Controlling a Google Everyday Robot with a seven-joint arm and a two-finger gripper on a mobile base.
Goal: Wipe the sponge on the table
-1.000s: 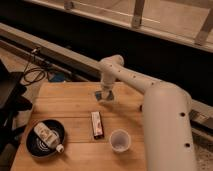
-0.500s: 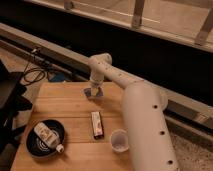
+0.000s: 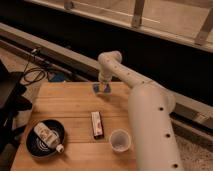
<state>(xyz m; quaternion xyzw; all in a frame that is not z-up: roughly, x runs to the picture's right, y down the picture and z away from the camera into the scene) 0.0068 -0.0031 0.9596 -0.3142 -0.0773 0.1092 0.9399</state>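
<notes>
The small blue sponge (image 3: 101, 88) lies on the light-brown plank table (image 3: 60, 102) near its far edge. My gripper (image 3: 103, 85) comes down onto the sponge from above, at the end of the white arm (image 3: 145, 115) that reaches in from the right. The gripper covers part of the sponge.
A brown-and-white bar (image 3: 96, 124) lies mid-table. A clear cup (image 3: 120, 140) stands near the front right. A black round plate (image 3: 45, 140) holding a small bottle sits at the front left. Black cables (image 3: 32, 75) lie on the floor beyond the table's left corner.
The gripper and the sponge have shifted along the table's far edge, first left, then slightly back to the right. The arm has swung with them.
</notes>
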